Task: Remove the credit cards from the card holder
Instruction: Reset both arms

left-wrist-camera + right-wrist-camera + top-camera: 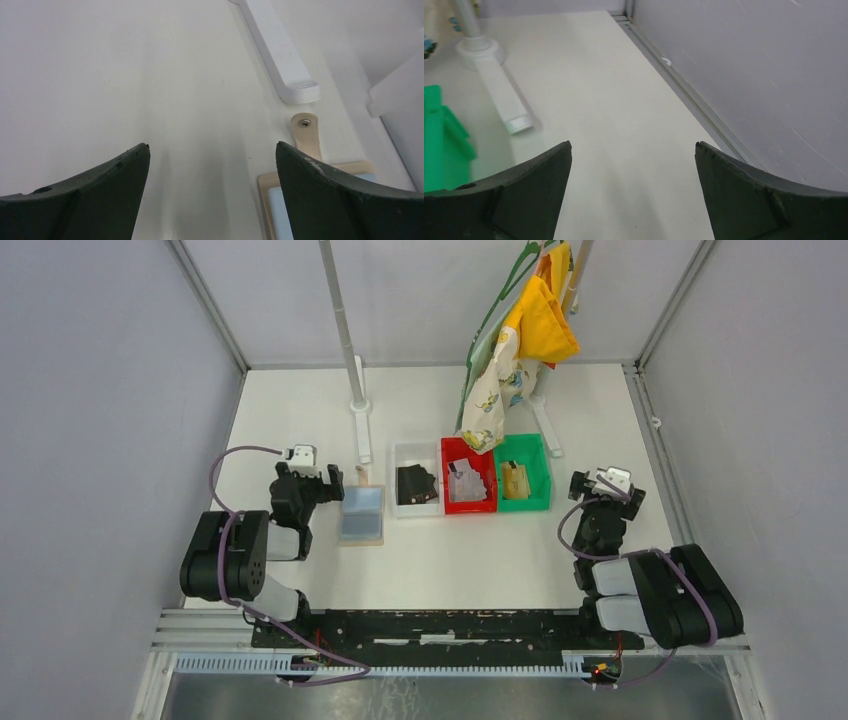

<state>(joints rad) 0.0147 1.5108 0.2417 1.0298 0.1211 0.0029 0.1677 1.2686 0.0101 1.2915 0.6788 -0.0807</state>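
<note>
Card holder [361, 515] lies flat beside the left gripper [315, 477]; a bluish card shows inside (count unclear). Both grippers, including right gripper [600, 483], spread, holding nothing.

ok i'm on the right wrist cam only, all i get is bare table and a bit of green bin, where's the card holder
Observer: The flat beige card holder with the pale blue window lies on the table just left of the white plastic bin.
Operator: is the left tool on it
Observer: No. The left tool is open over bare table with nothing in it, and the holder is just to its right.
Operator: is it strapped shut
Observer: Its beige snap strap lies flat on the table beyond the holder's far edge, so it looks unfastened.
</note>
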